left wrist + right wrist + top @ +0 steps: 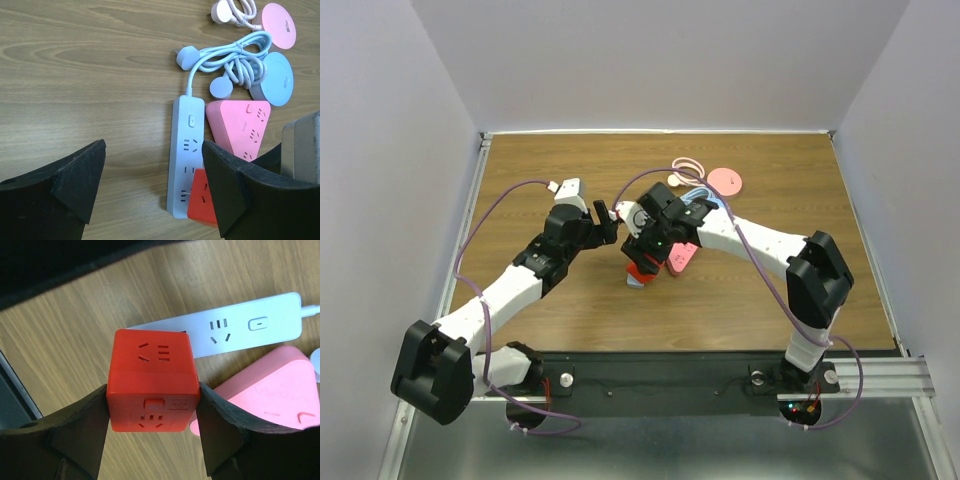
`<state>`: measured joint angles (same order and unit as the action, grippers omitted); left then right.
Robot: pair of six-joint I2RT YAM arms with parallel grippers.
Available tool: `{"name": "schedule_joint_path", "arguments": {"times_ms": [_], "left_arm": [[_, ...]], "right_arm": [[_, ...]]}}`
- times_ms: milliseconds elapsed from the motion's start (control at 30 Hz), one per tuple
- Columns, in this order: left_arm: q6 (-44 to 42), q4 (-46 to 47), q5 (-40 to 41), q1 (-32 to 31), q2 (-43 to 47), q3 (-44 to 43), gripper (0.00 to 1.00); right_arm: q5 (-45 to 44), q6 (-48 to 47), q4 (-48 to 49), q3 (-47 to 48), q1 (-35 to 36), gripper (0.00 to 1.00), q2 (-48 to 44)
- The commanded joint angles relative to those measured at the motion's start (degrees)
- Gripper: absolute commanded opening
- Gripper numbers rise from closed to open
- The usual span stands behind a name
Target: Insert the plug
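My right gripper (152, 412) is shut on a red cube plug adapter (152, 385), one finger on each side of it. It holds the cube tilted over the near end of a white power strip (240, 330). In the left wrist view the cube (202, 199) overlaps the strip's (186, 150) end socket, and a thin metal pin shows at that socket. In the top view the cube (642, 268) sits under the right gripper (645, 255). My left gripper (610, 222) is open and empty, hovering just left of the strip (154, 185).
A pink triangular power strip (237, 127) lies right beside the white strip. Behind them are the white strip's coiled cable and plug (186, 56), a blue round socket (274, 77), a pink round socket (278, 25) and a small white plug (220, 12).
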<state>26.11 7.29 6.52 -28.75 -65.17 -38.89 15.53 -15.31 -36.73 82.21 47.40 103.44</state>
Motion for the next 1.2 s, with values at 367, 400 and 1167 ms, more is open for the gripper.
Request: {"name": "schedule_joint_path", "arguments": {"times_ms": [367,400,1167], "left_arm": [[-0.36,3.7,-3.71,0.63,0.74,1.01,0.89],[-0.44,3.7,-3.89,0.63,0.66,1.1,0.89],[-0.97,4.93,-5.73,0.63,-0.22,1.37,0.89]], "right_arm": [[-3.22,-3.67,-4.49,4.53,3.05,0.0,1.15],[-3.22,-3.85,-4.4,4.19,3.31,0.01,0.89],[-2.43,-4.73,-4.75,6.47,7.27,0.01,2.03]]}}
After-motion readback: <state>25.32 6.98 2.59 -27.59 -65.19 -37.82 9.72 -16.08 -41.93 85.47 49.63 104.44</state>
